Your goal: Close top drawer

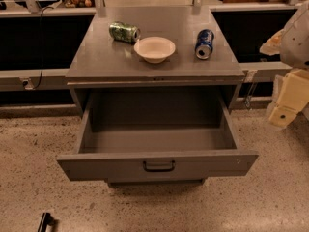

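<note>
Pulled-out top drawer [203,164] juts way out, open floor [159,207] all along its front

The gripper [286,103] hangs off to the right of the cabinet [96,57], apart from the drawer's corner, bare floor between them. Only floor clutter is a small dark thing [45,221] bottom left, well clear of the handle [159,166].

Lab: end effector [285,104] right of metal cabinet [96,57].

Top drawer [203,164] wide open; gripper [285,108] at right
</note>
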Tool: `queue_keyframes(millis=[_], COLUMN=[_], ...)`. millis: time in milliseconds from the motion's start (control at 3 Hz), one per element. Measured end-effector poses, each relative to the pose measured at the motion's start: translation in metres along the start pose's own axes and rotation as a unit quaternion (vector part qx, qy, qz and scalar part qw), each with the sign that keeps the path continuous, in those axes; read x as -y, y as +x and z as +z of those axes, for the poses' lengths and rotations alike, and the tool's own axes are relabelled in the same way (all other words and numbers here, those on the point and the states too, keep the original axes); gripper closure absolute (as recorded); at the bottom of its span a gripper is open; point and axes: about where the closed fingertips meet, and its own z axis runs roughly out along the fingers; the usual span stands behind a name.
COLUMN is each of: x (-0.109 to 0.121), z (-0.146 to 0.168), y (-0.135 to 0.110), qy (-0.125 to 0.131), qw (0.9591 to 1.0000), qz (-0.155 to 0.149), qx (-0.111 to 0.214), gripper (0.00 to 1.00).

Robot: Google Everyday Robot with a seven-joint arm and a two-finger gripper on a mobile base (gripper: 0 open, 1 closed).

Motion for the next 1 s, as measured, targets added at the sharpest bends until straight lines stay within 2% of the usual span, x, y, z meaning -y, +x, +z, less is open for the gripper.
queue_keyframes(millis=[333,667,1000], x=[0.000,-0.005,-0.039], z=[0.000,0.025,0.075], y=[0.000,0.003,0.007], qy=[0.000,0.007,0.001], qw=[1.0000,1.0000,0.9992], qz=[0.000,-0.003,-0.024], qx=[0.000,0.001,0.031], gripper=[0.00,0.00,0.00])
